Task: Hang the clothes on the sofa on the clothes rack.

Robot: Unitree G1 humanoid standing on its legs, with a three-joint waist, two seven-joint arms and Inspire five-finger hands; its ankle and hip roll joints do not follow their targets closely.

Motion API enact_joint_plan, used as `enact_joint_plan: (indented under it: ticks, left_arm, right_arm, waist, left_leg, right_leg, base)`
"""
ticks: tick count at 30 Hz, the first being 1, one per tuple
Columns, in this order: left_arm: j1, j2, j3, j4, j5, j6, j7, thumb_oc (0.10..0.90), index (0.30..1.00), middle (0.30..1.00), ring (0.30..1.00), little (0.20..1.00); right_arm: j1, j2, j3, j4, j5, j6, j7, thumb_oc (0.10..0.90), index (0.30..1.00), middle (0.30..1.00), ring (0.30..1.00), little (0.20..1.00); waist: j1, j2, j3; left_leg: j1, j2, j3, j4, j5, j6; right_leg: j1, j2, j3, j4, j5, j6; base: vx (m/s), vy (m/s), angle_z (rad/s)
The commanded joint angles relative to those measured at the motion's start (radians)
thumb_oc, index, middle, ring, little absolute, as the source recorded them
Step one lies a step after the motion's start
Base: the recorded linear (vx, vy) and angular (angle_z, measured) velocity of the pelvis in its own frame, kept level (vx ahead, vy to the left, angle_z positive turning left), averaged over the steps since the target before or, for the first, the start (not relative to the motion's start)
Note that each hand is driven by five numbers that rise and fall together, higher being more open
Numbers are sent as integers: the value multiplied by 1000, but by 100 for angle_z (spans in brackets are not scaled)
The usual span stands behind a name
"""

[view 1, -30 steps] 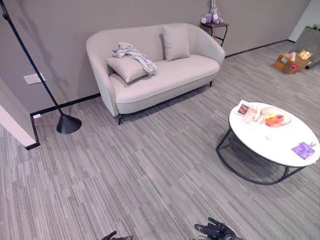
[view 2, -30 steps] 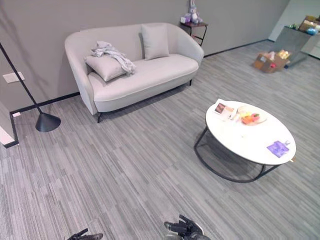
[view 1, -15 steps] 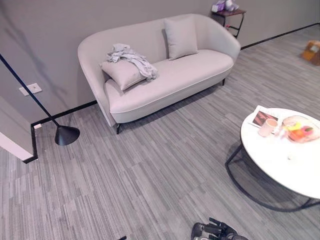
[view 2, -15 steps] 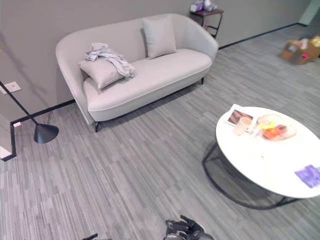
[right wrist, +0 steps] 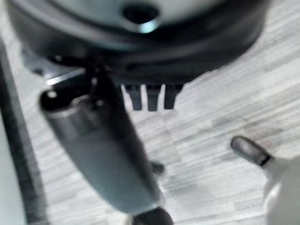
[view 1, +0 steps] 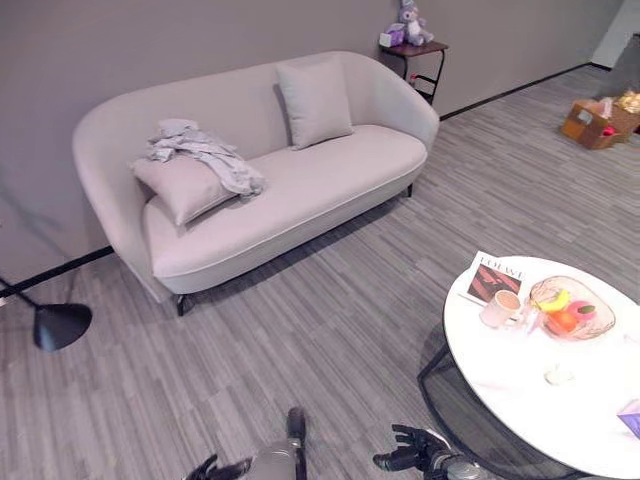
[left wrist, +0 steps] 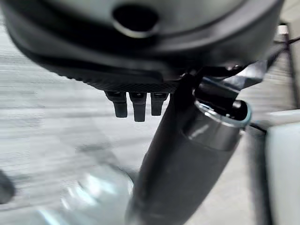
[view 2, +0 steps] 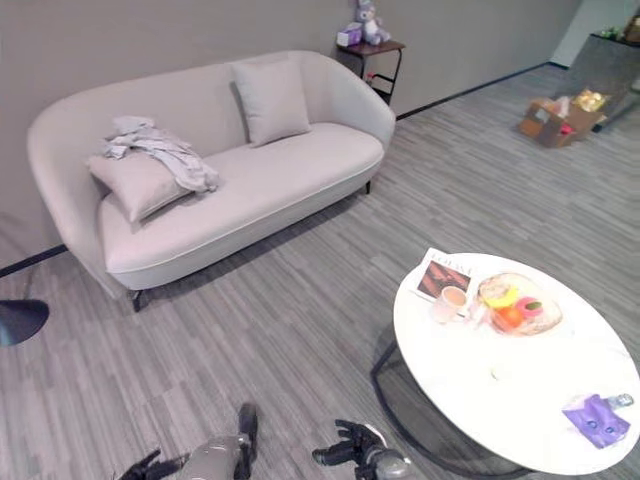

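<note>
1. I take the sofa [view 1: 270, 190] as my landmark. The grey clothes [view 1: 200, 155] lie crumpled on a cushion [view 1: 185, 187] at its left end, with part of the cloth draped down the cushion's front toward the seat.
2. My left hand [view 1: 215, 468] and right hand [view 1: 412, 452] both hang low over the floor, well apart from the sofa. Each has its fingers loosely spread and holds nothing.
3. The step in hand, as I judge it, is the approach: I need to walk up to the sofa's left end before either arm can reach.
4. A round white table [view 1: 520, 390] stands off the sofa's right front, close to my right hand, so I would steer left of it.
5. I would stop square to the cushion, then bring a hand down with fingers wide onto the bunched middle of the cloth, not the trailing edge.
6. I see no clothes rack near the sofa, so I must look for it after the pickup.
</note>
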Motion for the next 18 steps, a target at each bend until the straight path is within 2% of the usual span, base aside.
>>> enact_joint_plan:
  ticks: [1,3,4,5,6,8,9,10,12,13,14,15,16,17,18]
  left_arm:
    - [-20,-26,-58,-31,-18,-22,12,800,900,900,900,900]
    - [-14,-32,-58,-43,-3,-25,21,800,900,900,900,900]
    - [-2,-33,-57,-48,5,-24,27,800,900,900,900,900]
    - [5,-38,-49,-47,11,-26,36,800,900,900,900,900]
    - [11,-30,-37,-48,4,-30,39,800,900,900,900,900]
    - [11,-29,-37,-48,4,-30,39,800,900,900,900,900]
    - [11,-20,-40,-51,14,-35,35,800,900,900,900,900]
    - [7,-15,-47,-56,22,-34,33,800,900,900,900,900]
    - [-8,-6,-61,-68,37,-32,34,800,900,900,900,900]
    - [-22,-1,-72,-70,47,-27,41,800,900,900,900,900]
    - [-32,8,-81,-74,52,-24,46,800,900,900,900,900]
    - [-37,12,-79,-79,49,-23,49,800,900,900,900,900]
    - [-49,11,-93,-97,45,-27,51,800,900,900,900,900]
    - [-52,10,-106,-105,52,-29,47,800,900,900,900,900]
    - [-48,4,-135,-119,75,-34,47,800,900,900,900,900]
  right_arm:
    - [-17,-17,-16,-85,-21,-48,8,800,900,900,900,900]
    - [-5,-17,5,-88,-58,-46,14,800,900,900,900,900]
    - [1,-14,18,-88,-82,-43,15,800,900,900,900,900]
    - [-2,-9,31,-61,-121,-39,18,800,900,900,900,900]
    - [6,-1,30,-55,-141,-43,22,800,900,900,900,900]
    - [6,0,30,-55,-141,-43,22,800,900,900,900,900]
    - [11,2,29,-68,-140,-57,19,800,900,900,900,900]
    - [9,0,26,-80,-143,-63,15,800,900,900,900,900]
    - [3,-9,24,-115,-164,-68,-1,800,900,900,900,900]
    - [-3,-13,19,-142,-181,-64,-15,800,900,900,900,900]
    - [-4,-20,10,-182,-196,-61,-27,800,900,900,900,900]
    - [-6,-30,8,-222,-221,-58,-35,800,900,900,900,900]
    - [-3,-63,-8,-328,-233,-62,-55,800,900,900,900,900]
    - [2,-80,-22,-379,-231,-64,-60,800,900,900,900,900]
    - [14,-116,-59,-441,-237,-63,-78,800,900,900,900,900]
  waist:
    - [40,47,3]
    - [37,46,-19]
    - [39,41,-26]
    - [57,20,-54]
    - [73,-11,-82]
    - [73,-12,-82]
    - [76,-32,-100]
    - [74,-40,-100]
    - [66,-34,-91]
    - [45,-30,-82]
    - [23,-23,-76]
    - [3,-3,-72]
    - [-37,29,-50]
    - [-58,37,-40]
    - [-91,45,-26]
  left_leg:
    - [54,80,91,-75,124,-27]
    - [84,90,164,-69,121,-14]
    - [106,79,168,-67,115,1]
    - [127,55,157,-61,110,17]
    - [154,19,151,-62,83,40]
    - [155,18,152,-62,82,41]
    - [187,-12,156,-67,50,64]
    - [208,-29,155,-71,26,81]
    - [243,-41,149,-77,-1,115]
    - [277,-50,123,-78,-26,125]
    - [309,-52,91,-78,-45,136]
    - [338,-39,63,-78,-63,138]
    - [387,-31,-4,-78,-92,126]
    - [406,-28,-37,-78,-97,118]
    - [437,-24,-104,-78,-115,100]
  right_leg:
    - [-138,76,48,14,192,33]
    - [-106,91,43,25,167,37]
    - [-89,86,46,35,149,40]
    - [-65,68,51,52,133,49]
    - [-52,24,44,86,174,82]
    - [-52,22,44,86,174,83]
    - [-71,-17,40,185,235,122]
    - [-102,-32,34,280,283,152]
    - [-189,-49,31,494,413,207]
    - [-230,-60,34,601,468,219]
    - [-275,-70,32,701,479,213]
    - [-343,-72,29,782,457,195]
    - [-470,-100,11,801,375,151]
    - [-503,-115,5,742,355,133]
    - [-530,-127,33,548,330,112]
  base:
    - [375,-6,-6]
    - [513,11,7]
    - [645,57,35]
    - [789,124,32]
    - [656,111,12]
    - [304,81,-23]
    - [393,133,-19]
    - [436,151,-8]
    - [293,103,9]
    - [384,95,52]
    - [397,73,95]
    - [560,18,111]
    - [557,-64,110]
    - [679,-269,122]
    - [386,-245,154]
